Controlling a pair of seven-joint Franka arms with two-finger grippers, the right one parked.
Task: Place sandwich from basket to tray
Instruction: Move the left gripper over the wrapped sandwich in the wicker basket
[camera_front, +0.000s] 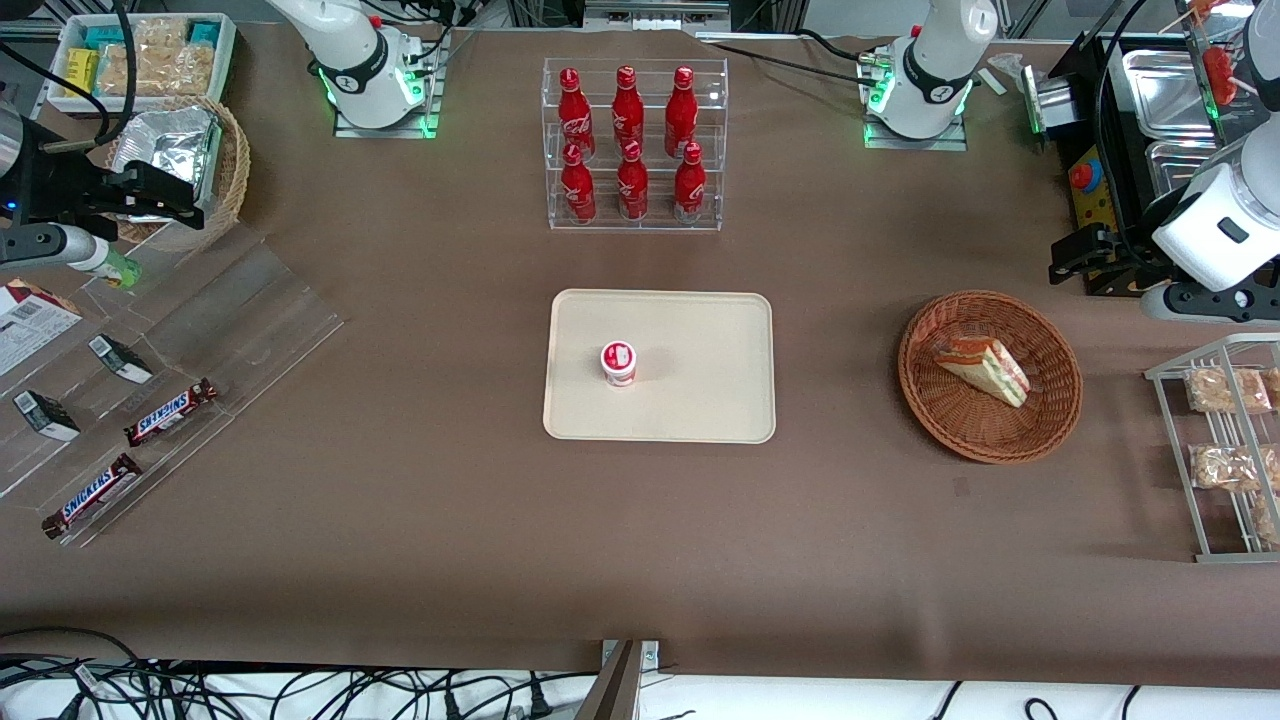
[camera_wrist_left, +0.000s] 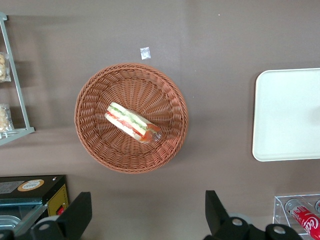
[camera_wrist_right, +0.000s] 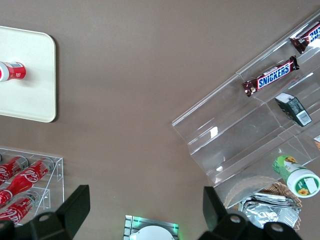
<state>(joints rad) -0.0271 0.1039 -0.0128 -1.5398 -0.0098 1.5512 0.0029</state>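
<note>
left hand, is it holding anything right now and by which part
Nothing is held. The left hand hovers open above the table beside the basket, its fingers spread with nothing between them. The sandwich lies untouched in the basket.

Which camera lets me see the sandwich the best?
The left wrist view. It looks straight down on the sandwich lying in the basket, with the open gripper high above the table beside it. The front view shows it smaller. The right wrist view misses it.
</note>
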